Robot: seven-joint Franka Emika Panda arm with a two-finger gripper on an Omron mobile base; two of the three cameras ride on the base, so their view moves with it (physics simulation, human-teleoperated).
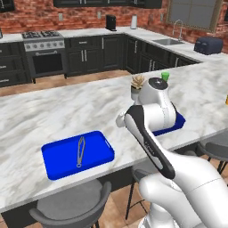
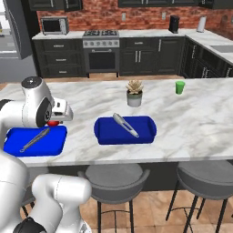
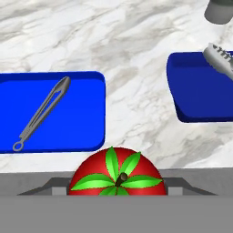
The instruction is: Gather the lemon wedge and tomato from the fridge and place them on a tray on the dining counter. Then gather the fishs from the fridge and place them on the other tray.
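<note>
Tomato (image 3: 116, 178) sits nearest, red with green calyx, pinched in the pincer (image 3: 116, 184) above the marble counter (image 3: 136, 36). Beyond it lie two blue trays: left tray (image 3: 86, 113) carrying tongs (image 3: 43, 113), right tray (image 3: 195, 95) carrying a silver utensil (image 3: 220, 58).

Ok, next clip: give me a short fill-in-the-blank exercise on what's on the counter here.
1. The gripper holds a red ____ with a green leafy top.
2. Each blue tray on the dining counter carries a pair of metal ____.
3. The small cup standing on the counter is coloured ____.
4. Between the cup and the right-hand tray stands a small potted ____.

Missing words: tomato; tongs; green; plant
</note>
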